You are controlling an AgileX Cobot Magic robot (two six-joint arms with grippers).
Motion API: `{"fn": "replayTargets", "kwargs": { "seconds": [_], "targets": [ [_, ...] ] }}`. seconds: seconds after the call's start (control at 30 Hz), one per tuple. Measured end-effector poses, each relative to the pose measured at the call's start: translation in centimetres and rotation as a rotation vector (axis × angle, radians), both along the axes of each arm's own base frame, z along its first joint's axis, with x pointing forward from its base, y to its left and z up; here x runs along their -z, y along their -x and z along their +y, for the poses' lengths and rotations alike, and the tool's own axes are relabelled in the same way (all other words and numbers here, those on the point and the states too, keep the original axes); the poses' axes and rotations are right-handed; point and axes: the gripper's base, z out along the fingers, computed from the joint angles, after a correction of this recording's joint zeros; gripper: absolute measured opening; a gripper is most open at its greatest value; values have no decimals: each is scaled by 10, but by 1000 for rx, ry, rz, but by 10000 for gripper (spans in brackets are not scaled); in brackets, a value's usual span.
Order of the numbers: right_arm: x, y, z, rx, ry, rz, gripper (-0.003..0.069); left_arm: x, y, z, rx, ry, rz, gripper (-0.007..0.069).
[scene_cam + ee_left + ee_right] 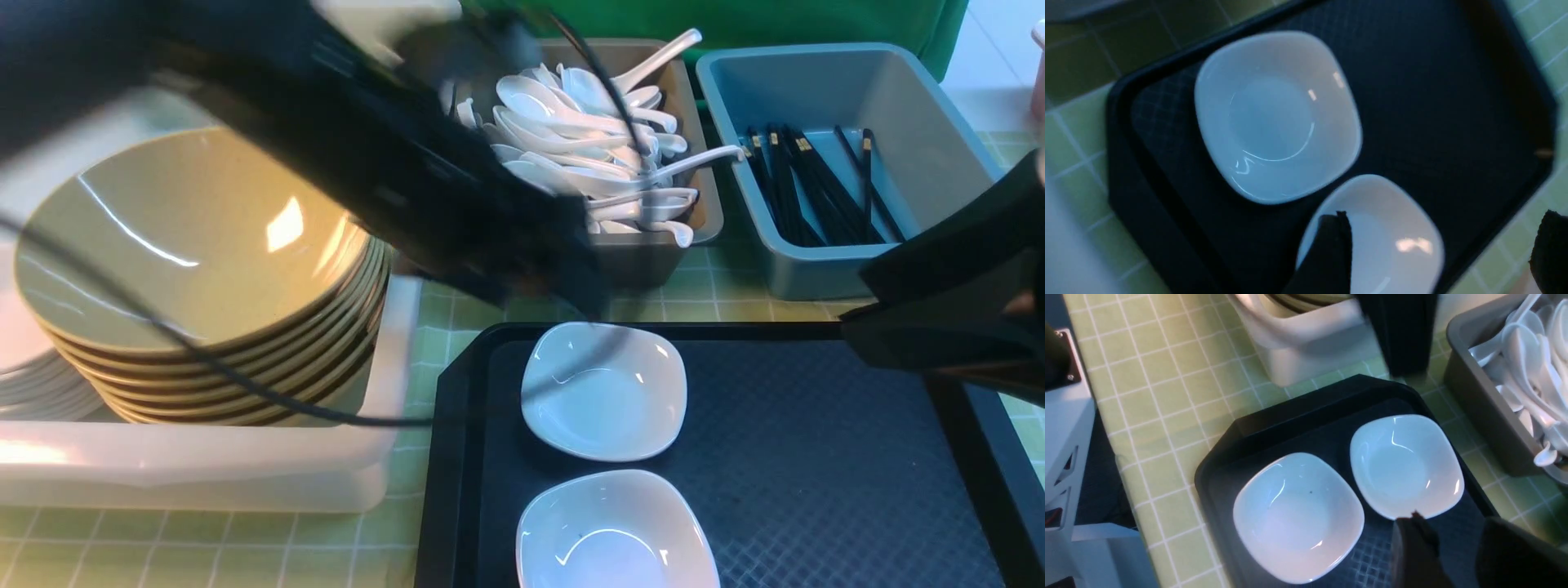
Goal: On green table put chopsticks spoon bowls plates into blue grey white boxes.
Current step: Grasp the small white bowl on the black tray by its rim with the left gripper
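Green table [718, 298]: checked cloth carrying everything listed below; white tub [204, 482]: on the robot's left, holding the bowls [188, 237] in a leaning stack; black tray [816, 457]: centre, closest to the robot, bearing the only pieces you have yet to box; grey box [645, 261]: just beyond the tray, heaped with spoons [571, 131]; blue box [816, 273]: right of the grey one, chopsticks [808, 188] lying lengthwise on its floor; far plate [604, 392] and near plate [612, 531]: upright on the tray's left half, one just behind the other; left gripper [1445, 220]: jaws wide apart with nothing between them, hanging over the tray's far left corner, so the far plate lies just below it and a little toward the robot, with the near plate further that way; right gripper [1453, 526]: jaws apart and empty, over the tray's right part, with both plates off to its left; judgement: your left arm is nearer both the plates and the tub, so the pick suits it; a rounded-square plate offers no long axis, so you need only set one finger inside the rim and one outside.
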Motion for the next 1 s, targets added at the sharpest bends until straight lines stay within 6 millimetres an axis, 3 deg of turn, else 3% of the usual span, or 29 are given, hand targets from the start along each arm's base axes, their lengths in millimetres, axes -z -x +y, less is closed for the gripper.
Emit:
{"fn": "replayTargets", "kwargs": {
  "seconds": [0.03,0.23,0.27,0.43,0.63,0.73,0.87,1.0],
  "targets": [
    [0,0,0,8,-4,5,236,18,-12,-12,13,-55,22,572],
    [1,1,-1,5,9,22,236,56,-51,-27,-45,-194,45,572],
    [1,1,-1,5,10,23,236,55,-51,-27,-48,-195,41,572],
    [2,1,-1,4,12,26,236,99,-71,-35,-87,-248,85,572],
    [2,1,-1,4,12,26,236,134,-78,-39,-94,-282,143,531],
    [2,1,-1,4,12,26,236,144,-78,-41,-100,-278,174,425],
    [2,1,-1,4,12,26,236,140,-80,-42,-109,-235,191,115],
    [2,1,-1,4,12,26,236,122,-82,-37,-92,-192,214,17]
  ]
}}
